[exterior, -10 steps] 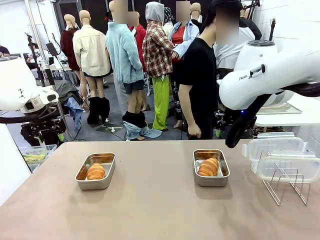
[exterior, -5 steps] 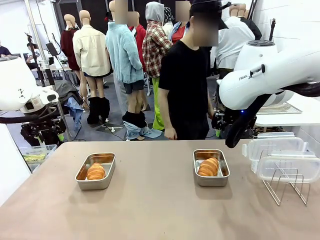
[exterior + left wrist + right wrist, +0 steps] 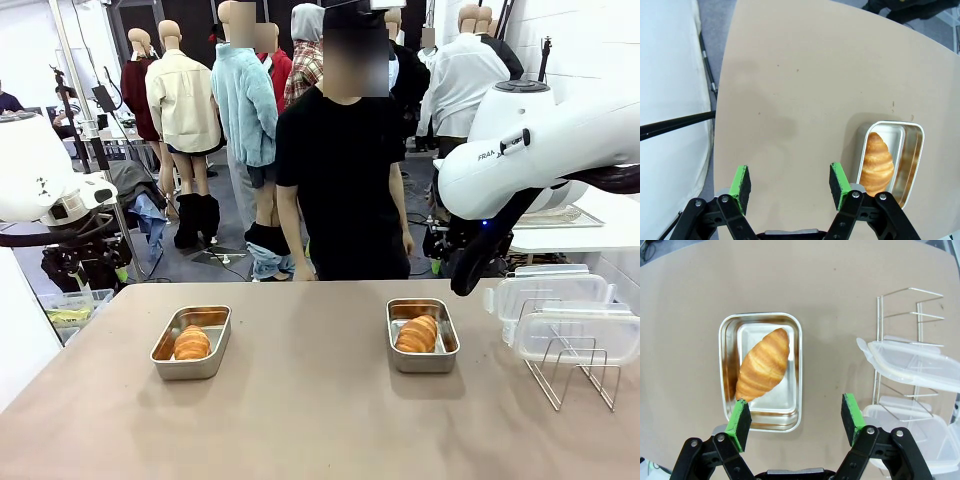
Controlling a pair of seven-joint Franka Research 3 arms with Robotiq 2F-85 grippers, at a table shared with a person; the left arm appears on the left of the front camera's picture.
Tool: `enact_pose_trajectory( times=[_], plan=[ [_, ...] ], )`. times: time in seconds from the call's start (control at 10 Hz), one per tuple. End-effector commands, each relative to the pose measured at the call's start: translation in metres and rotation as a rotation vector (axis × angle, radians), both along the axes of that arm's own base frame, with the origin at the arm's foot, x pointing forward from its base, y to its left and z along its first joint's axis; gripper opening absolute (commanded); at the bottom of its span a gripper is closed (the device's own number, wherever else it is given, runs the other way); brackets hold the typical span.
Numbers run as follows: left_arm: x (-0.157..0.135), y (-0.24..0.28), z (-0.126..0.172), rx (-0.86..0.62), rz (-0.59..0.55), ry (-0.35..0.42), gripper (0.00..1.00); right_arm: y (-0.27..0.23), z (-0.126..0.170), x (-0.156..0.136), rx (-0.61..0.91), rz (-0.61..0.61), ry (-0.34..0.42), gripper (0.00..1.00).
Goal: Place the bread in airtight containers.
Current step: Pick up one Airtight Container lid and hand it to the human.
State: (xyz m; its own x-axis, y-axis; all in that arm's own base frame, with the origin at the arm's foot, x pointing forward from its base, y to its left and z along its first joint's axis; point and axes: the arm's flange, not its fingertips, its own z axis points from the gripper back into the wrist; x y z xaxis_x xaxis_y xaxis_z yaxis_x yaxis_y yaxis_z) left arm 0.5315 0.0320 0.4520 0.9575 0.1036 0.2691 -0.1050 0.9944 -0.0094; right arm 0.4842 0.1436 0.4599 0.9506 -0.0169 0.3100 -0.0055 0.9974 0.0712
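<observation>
The left croissant [image 3: 191, 343] is golden brown with an orange-tan crust, its ridges running across a plump crescent body. It lies inside the left tin [image 3: 165, 342], a small rectangular stainless-steel container with rounded corners, standing open toward the left edge of the surface [image 3: 300, 420]. The right croissant [image 3: 764, 364] has the same ridged, glossy crust, paler along the ridges and tapering to both ends. It lies slantwise across the floor of the right tin [image 3: 760, 316], which matches the first and stands open a little right of the middle of the surface. The two tins are well apart, at about the same depth.

Near the right edge, clear lids [image 3: 560, 300] with clip tabs rest stacked on a wire rack [image 3: 575, 375].

The left pincer [image 3: 790, 182] hangs above bare surface beside the left tin, its green pads spread wide with nothing between them. The right pincer [image 3: 796, 422] hangs above the right tin, pads likewise spread and empty.

A person [image 3: 340, 180] in a black T-shirt stands at the far edge.
</observation>
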Motion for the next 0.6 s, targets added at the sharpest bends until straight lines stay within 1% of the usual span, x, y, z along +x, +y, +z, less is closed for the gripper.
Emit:
enact_pose_trajectory(
  times=[0.0,0.5],
  plan=[
    [-0.0005,0.0004,0.0001,0.000,0.000,0.002,0.82,0.0001,-0.0025,-0.0016,0.009,-0.003,-0.005,0.90],
    [-0.0005,0.0004,0.0001,0.000,0.000,0.002,0.82,0.0001,-0.0025,-0.0016,0.009,-0.003,-0.005,0.90]
  ],
)
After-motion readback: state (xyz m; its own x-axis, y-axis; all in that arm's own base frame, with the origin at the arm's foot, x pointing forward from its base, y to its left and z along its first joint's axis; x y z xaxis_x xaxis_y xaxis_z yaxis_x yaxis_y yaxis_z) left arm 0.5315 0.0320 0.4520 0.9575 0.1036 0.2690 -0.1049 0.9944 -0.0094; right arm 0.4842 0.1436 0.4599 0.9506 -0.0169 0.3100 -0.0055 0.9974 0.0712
